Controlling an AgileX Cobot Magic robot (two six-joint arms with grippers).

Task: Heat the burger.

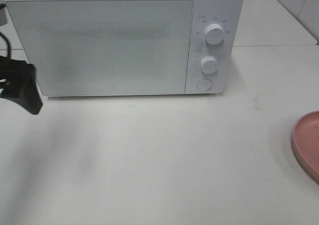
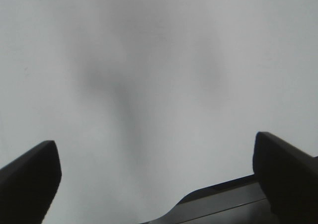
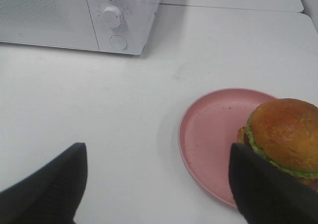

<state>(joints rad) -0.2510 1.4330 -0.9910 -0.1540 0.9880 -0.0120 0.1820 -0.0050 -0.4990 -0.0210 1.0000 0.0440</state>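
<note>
The burger (image 3: 285, 134), with a glossy brown bun and green lettuce, sits on the right side of a pink plate (image 3: 208, 134) in the right wrist view. My right gripper (image 3: 159, 184) hangs open above the table beside the plate, nothing between its fingers; one finger (image 3: 263, 189) overlaps the plate's rim close to the burger. The white microwave (image 1: 124, 40) stands at the back with its door closed. My left gripper (image 1: 30, 98) is at the left edge, just in front of the microwave's left corner. In the left wrist view the left gripper (image 2: 156, 184) is wide open over bare table.
Two white knobs (image 1: 214, 34) and a round button (image 1: 204, 84) are on the microwave's right panel. Only the plate's rim (image 1: 306, 145) shows at the right edge of the exterior view. White tabletop (image 1: 149, 160) lies in front of the microwave.
</note>
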